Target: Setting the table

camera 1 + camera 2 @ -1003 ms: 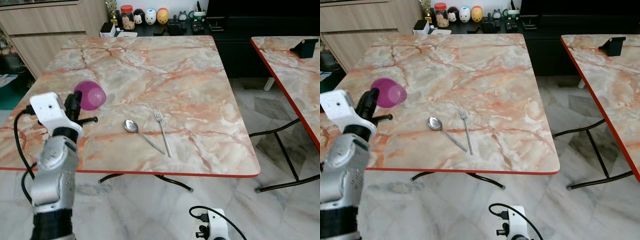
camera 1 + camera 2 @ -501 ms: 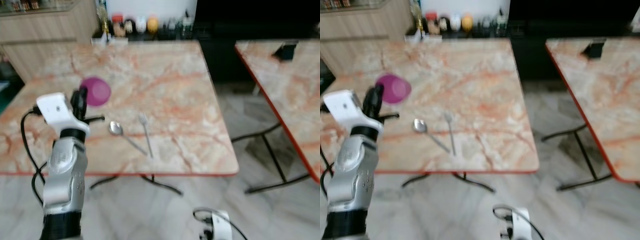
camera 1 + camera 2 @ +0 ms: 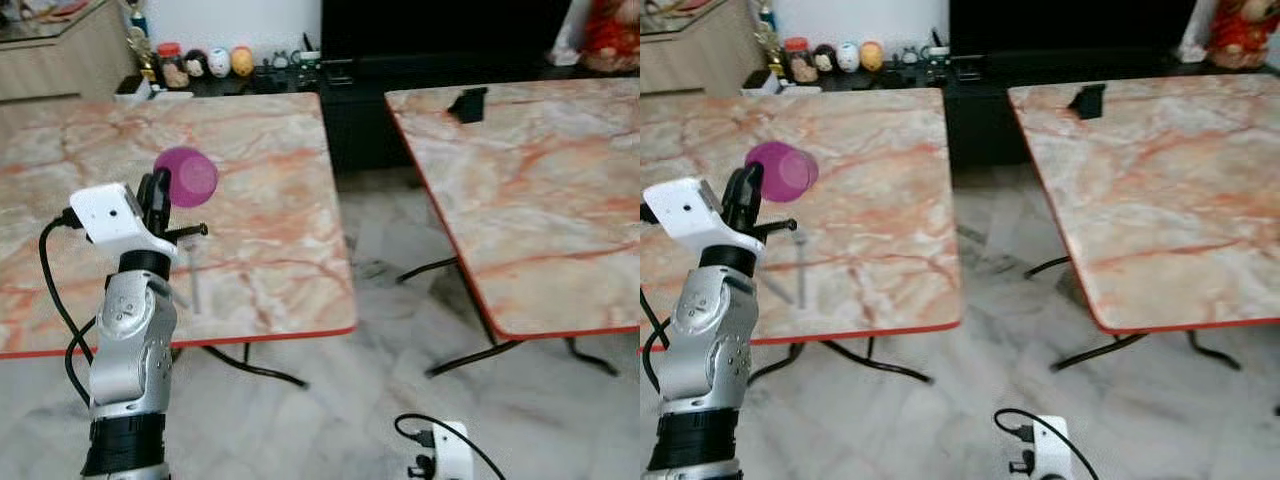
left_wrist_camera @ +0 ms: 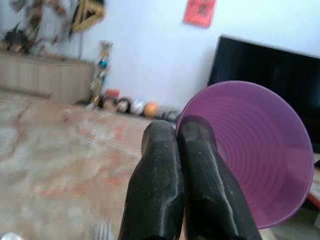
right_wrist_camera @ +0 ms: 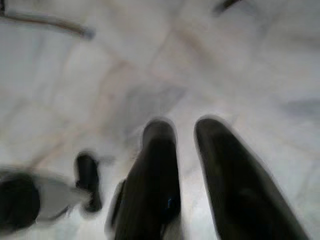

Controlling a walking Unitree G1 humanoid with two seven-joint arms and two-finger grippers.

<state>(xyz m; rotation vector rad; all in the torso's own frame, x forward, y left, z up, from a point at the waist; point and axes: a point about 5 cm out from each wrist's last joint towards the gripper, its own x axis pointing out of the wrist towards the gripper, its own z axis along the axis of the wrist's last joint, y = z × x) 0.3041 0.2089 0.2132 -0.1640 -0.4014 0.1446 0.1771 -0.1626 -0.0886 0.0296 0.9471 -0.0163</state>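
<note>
Cup: purple cup held tipped on its side above the near marble table, carried clear of the top for setting down
Left gripper: left gripper with fingers pinched together on the cup's rim; one finger inside the wall
Right gripper: right gripper hangs idle over the floor beside the table; fingers slightly apart
Fork: fork lies on the table just below the cup; the cup is being carried towards the other table

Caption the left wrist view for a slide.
Left gripper shut on the rim of a purple cup, held above the marble table.
</note>
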